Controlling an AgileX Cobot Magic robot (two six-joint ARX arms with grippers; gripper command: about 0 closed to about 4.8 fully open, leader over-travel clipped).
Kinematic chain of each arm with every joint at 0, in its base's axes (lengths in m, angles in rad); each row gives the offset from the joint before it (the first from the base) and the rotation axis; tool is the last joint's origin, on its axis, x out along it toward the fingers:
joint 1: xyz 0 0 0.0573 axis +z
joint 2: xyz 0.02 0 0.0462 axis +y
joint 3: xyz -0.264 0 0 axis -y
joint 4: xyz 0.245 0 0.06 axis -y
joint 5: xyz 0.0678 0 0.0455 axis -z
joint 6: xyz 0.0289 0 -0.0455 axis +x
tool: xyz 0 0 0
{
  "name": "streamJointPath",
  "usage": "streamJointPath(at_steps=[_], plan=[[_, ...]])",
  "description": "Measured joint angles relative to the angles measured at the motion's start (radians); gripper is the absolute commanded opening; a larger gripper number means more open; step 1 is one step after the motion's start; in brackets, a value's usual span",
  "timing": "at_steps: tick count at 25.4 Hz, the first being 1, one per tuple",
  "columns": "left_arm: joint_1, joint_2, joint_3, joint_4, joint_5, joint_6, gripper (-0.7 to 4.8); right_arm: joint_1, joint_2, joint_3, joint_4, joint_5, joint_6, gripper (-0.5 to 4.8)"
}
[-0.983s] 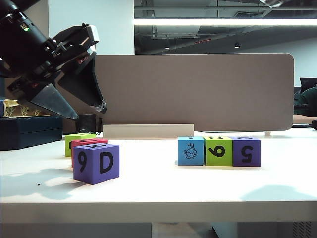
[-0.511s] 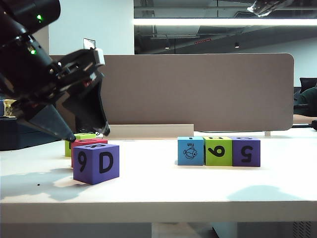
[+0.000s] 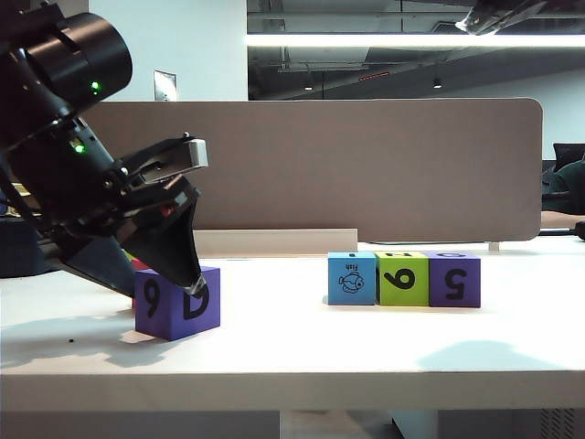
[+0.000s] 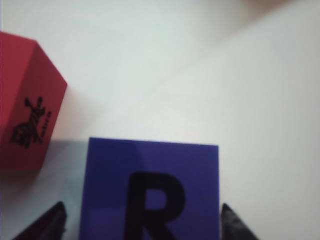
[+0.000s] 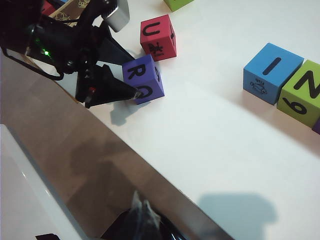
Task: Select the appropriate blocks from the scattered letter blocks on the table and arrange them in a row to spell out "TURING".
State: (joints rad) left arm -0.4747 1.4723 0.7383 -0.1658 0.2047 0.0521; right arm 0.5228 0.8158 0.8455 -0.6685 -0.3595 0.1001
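We see the left hand [image 3: 164, 279] low at the left of the white counter [image 3: 302, 343], its two dark fingers spread wide and set either side of the matte purple cube [image 3: 178, 301] that shows 9 and D on its near faces and R on top. In the left wrist view the fingertips [image 4: 50, 224] stand just outside the cube's two edges with a sliver of counter showing on each side, so the hand is open around the cube and has not closed on it. Just behind this cube, on its far left, sits the matte red cube [image 4: 27, 105] with U on top and a small black picture on one side; only a corner of it shows past the arm in the exterior view. Well apart, right of centre, three cubes stand touching in a row: the blue cube with a fish picture [image 3: 353, 278], the lime green cube with a 9 [image 3: 403, 279], and a second purple cube with a 5 [image 3: 454, 280]. A brown-grey divider panel [image 3: 366, 165] stands behind them. The right hand [image 5: 142, 220] shows only as a dark blurred tip above the counter's near edge; it is fully shut on nothing
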Motion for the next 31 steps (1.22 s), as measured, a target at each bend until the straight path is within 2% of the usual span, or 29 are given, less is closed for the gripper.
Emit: streamJointPath(at_steps=[8, 10, 13, 19, 23, 27, 31], plan=[[0.0, 0.024, 0.0, 0.025, 0.0, -0.009, 3.04, 0.0, 0.0, 0.0, 0.0, 0.013, 0.0, -0.02], [0.0, 0.024, 0.0, 0.035, 0.0, -0.034, 3.01, 0.0, 0.0, 0.0, 0.0, 0.023, 0.0, -0.02], [0.0, 0.024, 0.0, 0.053, 0.003, -0.07, 2.66, 0.0, 0.0, 0.0, 0.0, 0.024, 0.0, -0.01], [-0.031, 0.024, 0.0, 0.091, 0.019, -0.122, 2.64, 0.0, 0.0, 0.0, 0.0, 0.024, 0.0, -0.02], [-0.067, 0.024, 0.0, 0.161, 0.015, -0.136, 2.63, 0.0, 0.0, 0.0, 0.0, 0.024, 0.0, -0.02], [-0.115, 0.049, 0.056, 0.192, -0.099, -0.178, 2.64, 0.0, 0.0, 0.0, -0.001, 0.024, 0.0, -0.01], [-0.117, 0.103, 0.151, 0.159, -0.138, -0.259, 2.64, 0.0, 0.0, 0.0, -0.002, 0.024, 0.0, -0.02]])
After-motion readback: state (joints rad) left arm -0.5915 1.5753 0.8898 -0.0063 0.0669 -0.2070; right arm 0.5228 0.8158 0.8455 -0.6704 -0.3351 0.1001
